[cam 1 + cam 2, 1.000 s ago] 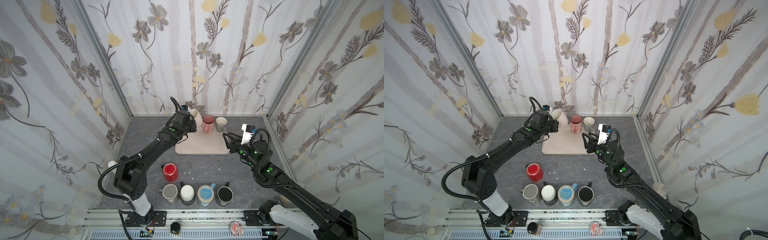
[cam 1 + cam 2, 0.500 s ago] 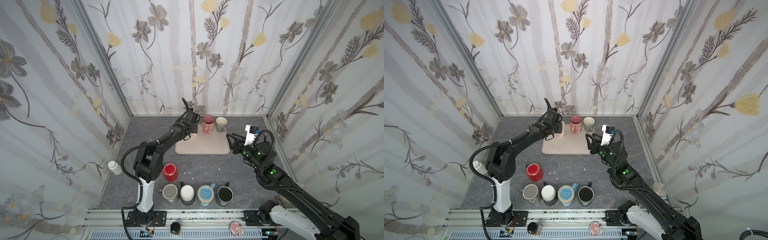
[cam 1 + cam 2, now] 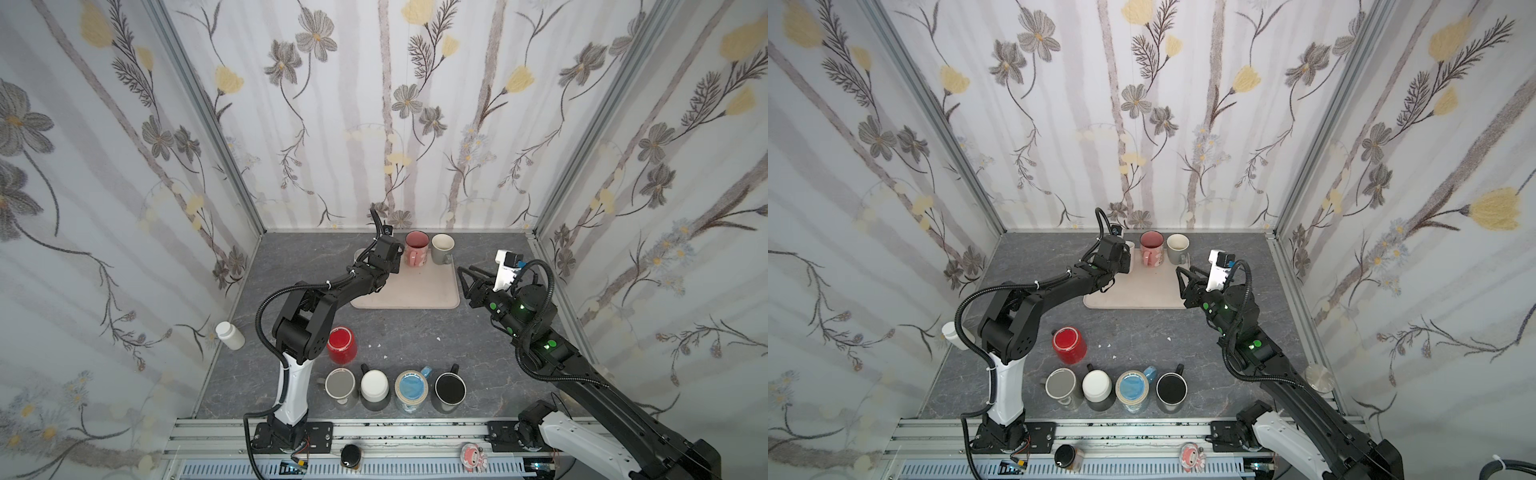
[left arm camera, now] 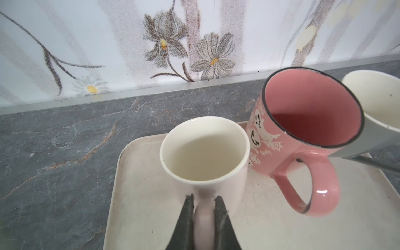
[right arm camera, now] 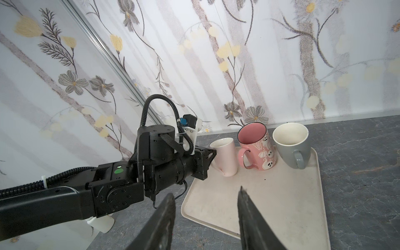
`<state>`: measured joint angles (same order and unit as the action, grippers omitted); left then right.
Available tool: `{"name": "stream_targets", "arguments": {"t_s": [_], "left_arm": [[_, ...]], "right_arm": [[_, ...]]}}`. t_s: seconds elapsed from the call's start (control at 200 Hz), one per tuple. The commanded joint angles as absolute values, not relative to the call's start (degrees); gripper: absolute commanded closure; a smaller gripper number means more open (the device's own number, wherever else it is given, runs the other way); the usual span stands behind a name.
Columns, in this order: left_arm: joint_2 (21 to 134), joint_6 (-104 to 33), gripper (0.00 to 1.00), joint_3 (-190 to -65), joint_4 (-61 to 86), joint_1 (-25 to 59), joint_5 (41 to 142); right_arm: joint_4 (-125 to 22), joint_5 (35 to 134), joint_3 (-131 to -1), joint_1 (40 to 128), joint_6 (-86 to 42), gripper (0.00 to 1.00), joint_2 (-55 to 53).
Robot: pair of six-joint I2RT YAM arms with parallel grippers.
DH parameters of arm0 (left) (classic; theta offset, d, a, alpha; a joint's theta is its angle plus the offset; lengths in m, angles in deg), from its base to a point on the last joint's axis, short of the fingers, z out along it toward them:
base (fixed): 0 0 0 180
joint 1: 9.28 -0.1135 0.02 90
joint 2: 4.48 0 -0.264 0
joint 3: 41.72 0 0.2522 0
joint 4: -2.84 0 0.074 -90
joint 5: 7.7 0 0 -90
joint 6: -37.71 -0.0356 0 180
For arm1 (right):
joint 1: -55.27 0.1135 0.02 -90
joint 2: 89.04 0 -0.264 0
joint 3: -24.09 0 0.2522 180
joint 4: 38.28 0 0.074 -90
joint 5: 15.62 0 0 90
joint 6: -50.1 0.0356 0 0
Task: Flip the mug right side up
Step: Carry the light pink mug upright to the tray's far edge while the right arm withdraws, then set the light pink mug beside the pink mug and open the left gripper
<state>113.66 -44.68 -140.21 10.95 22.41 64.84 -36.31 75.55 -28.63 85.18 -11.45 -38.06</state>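
Observation:
A pale pink mug is mouth up at the far left corner of the cream tray, leaning slightly in the right wrist view. My left gripper is shut on its handle, one finger on each side. In both top views the left wrist covers most of this mug. My right gripper is open and empty, hovering at the tray's right edge, apart from all mugs.
A pink ghost-print mug and a grey mug stand upright on the tray beside the held one. A red mug and a front row of several mugs stand bottom up. A white bottle stands by the left wall.
My left arm has swung and lowered the pale mug from a tilted hold above the tray down to its far left corner, mouth up. My right gripper has drifted slightly right.

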Motion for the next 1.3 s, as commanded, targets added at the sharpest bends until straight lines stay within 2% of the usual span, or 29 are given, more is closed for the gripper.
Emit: {"name": "stream_targets", "arguments": {"t_s": [0.0,0.505,0.555,0.689,0.834,1.059,1.174,1.294], "left_arm": [[114.47,-45.75,1.0,-139.78,1.25,22.32,62.35],[118.15,-44.85,1.0,-138.52,-3.13,21.57,62.59],[117.81,-44.74,0.96,-137.31,-4.12,21.57,63.34],[118.2,-44.23,0.95,-136.96,-4.23,21.65,64.87],[117.95,-43.66,0.81,-136.91,-4.47,22.06,66.19],[118.3,-42.76,0.72,-138.01,-3.72,22.2,67.21],[117.21,-42.03,0.65,-137.3,-3.93,22.17,66.42],[114.1,-41.08,0.52,-135.16,-4.91,22.04,64.74]], "right_arm": [[-36.4,76.05,-28.7,84.94,-11.61,0.53,-38.38],[-36.64,77.15,-29.09,83.85,-11.64,0.53,-37.54],[-36.61,77.28,-29.09,83.77,-11.59,0.53,-37.37],[-36.28,77.45,-29.05,83.62,-11.46,0.53,-37.01],[-36.36,77.81,-29.21,83.48,-11.34,0.52,-36.83],[-36.64,77.86,-29.02,83.22,-11.14,0.52,-37.06],[-36.62,77.75,-28.3,83.21,-10.89,0.52,-37.69],[-37.54,77.77,-28.47,83.19,-10.74,0.48,-37.8]]}}
